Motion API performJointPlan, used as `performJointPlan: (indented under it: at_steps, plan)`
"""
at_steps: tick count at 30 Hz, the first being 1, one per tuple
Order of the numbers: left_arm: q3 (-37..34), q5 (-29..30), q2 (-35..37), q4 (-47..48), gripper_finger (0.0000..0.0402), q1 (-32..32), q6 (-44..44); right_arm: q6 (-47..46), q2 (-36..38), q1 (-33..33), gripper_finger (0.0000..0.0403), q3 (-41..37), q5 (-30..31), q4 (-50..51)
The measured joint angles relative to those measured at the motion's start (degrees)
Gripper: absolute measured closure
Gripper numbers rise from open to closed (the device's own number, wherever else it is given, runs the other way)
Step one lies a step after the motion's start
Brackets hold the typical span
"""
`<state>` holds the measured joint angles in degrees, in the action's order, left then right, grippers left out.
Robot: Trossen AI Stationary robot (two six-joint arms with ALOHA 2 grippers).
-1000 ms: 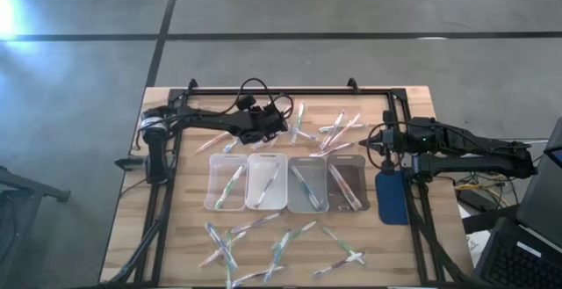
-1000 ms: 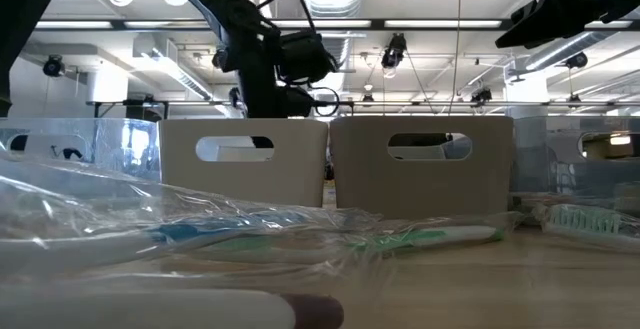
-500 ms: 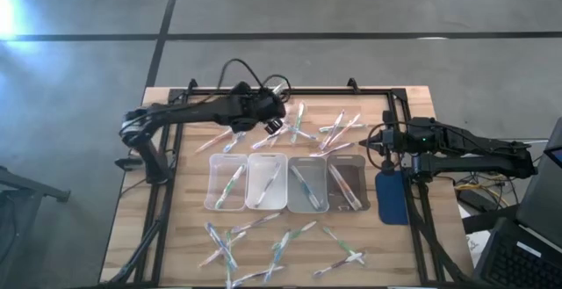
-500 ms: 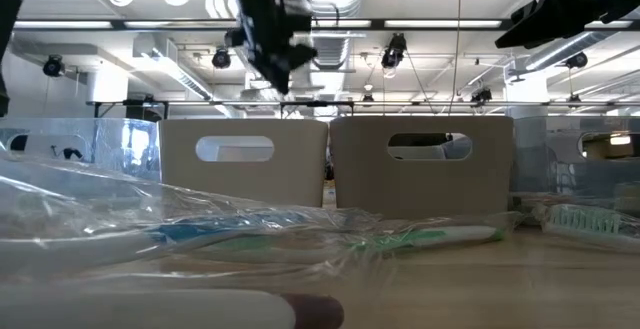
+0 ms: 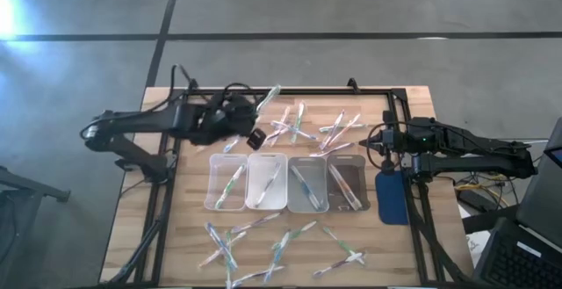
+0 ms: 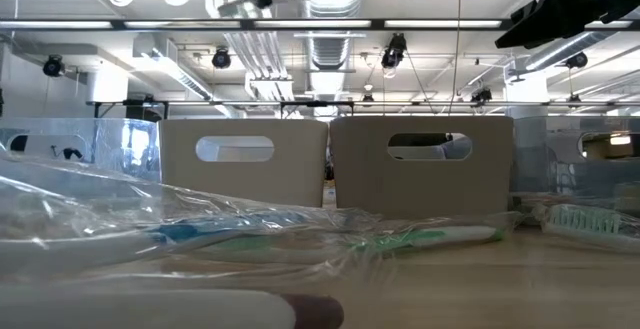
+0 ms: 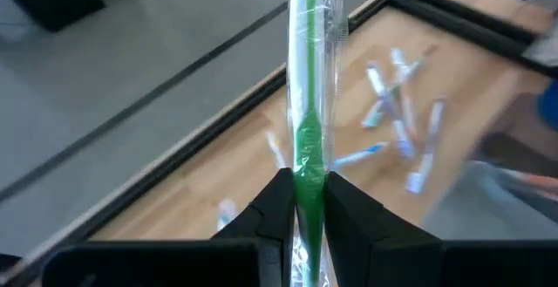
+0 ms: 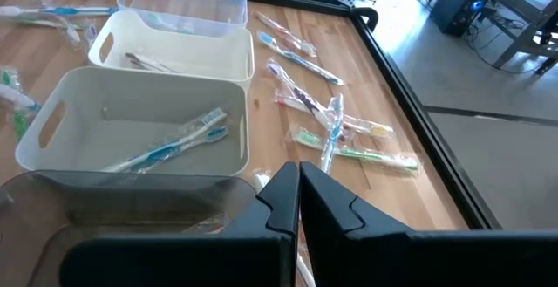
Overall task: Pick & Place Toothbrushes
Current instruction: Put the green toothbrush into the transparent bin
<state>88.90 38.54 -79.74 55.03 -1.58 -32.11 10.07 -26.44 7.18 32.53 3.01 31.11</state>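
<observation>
Glossy clear-wrapped toothbrushes [image 5: 338, 129] on matt wooden table [image 5: 184, 245].

In the left wrist view the green toothbrush [image 7: 307, 104] runs off the top edge, and loose toothbrushes [image 7: 397, 117] on the surface [image 7: 261, 160] are blurred.

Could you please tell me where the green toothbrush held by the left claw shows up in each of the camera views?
High view: green toothbrush upper centre, at the left claw.
Low view: not visible.
Left wrist view: upright at centre, clamped by the claw.
Right wrist view: not in it.
Shared landmark: the loose toothbrushes on the table.
</observation>
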Motion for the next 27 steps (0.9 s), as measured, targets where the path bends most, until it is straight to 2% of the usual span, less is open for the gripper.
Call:
performJointPlan:
  at_steps: [6, 13, 27]
  plan:
    - [-0.07, -0.09, 0.80, 10.44, 0.0351, -6.23, -16.55, 0.00, 0.02, 0.00, 0.0394, 0.00, 0.00, 0.00]
    - [-0.43, -0.06, -1.44, 21.40, 0.0351, -10.26, -34.10, 0.00, 0.02, 0.00, 0.0394, 0.00, 0.01, 0.00]
    - [-4.85, -8.62, -3.02, 21.22, 0.0351, -12.31, -43.08, 0.02, 0.02, 0.00, 0.0394, 0.00, 0.01, 0.00]
